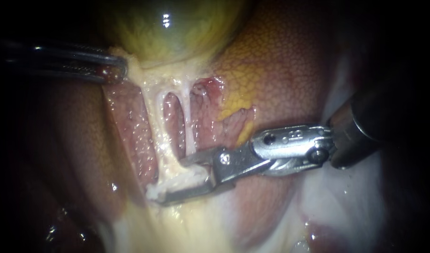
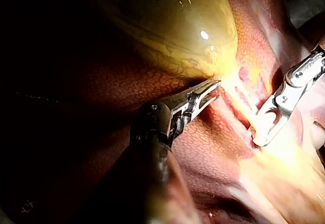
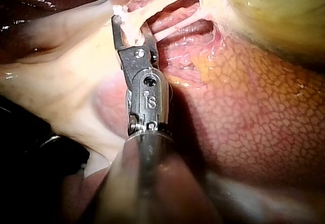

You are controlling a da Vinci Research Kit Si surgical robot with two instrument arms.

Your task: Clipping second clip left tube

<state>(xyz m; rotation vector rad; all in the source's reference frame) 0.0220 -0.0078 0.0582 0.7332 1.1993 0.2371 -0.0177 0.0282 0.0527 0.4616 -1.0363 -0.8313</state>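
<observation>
Left tube ran pale and taut down from the gallbladder. Far left, the left instrument had its jaws pinched on the gallbladder's edge, probably pulling to keep the tubes stretched. Over to the right, the right instrument had its jaws wide, straddling the tube's lower end, looking lined up for clipping.

R instrument shiny metal; gallbladder glossy, wet; liver pebbled.
</observation>
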